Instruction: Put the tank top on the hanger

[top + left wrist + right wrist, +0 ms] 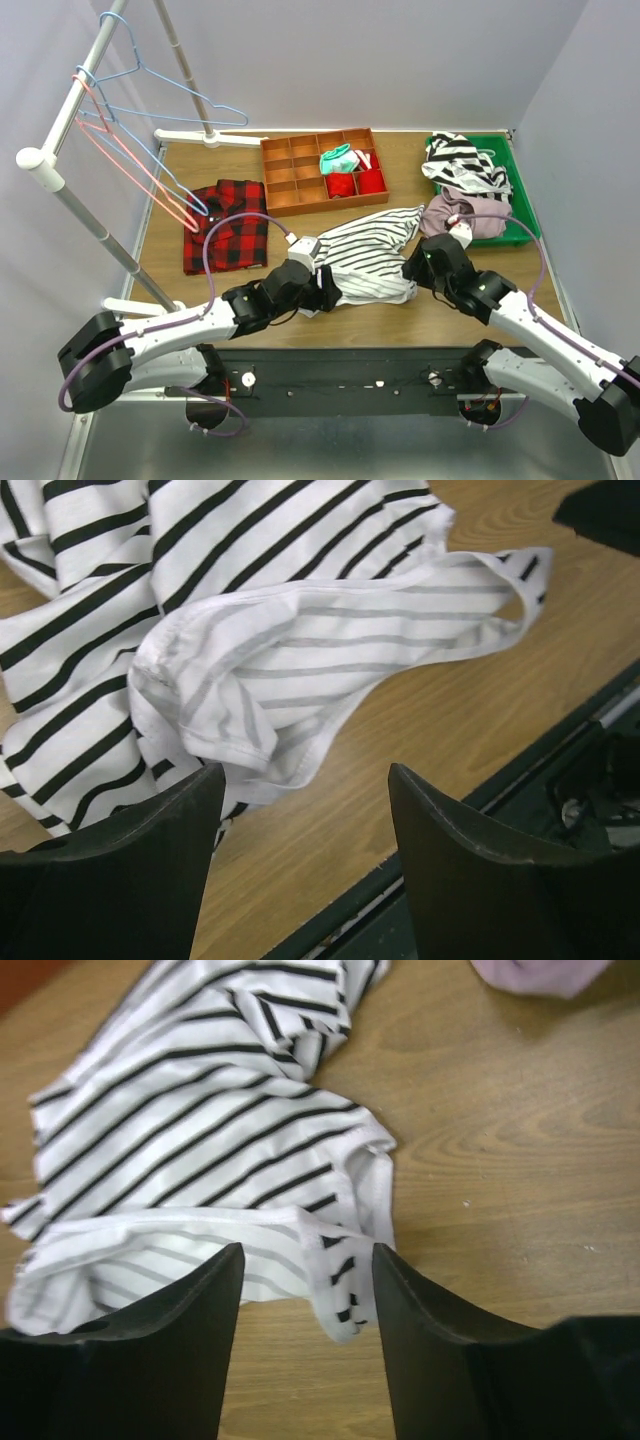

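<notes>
Tank top (370,255) on table (400,322), hem ahead of left gripper (305,772) and right gripper (308,1252), both spread.

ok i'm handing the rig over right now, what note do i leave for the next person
Grippers: left gripper open at the tank top's near-left edge; right gripper open over its near-right hem; neither holds anything.
Things: tank top lies crumpled on the table, centre; hanger hangs on the rack, far left.
Done: tank top laid on the table and let go.
Left: grip the top, fetch the hanger, thread it in.
</notes>
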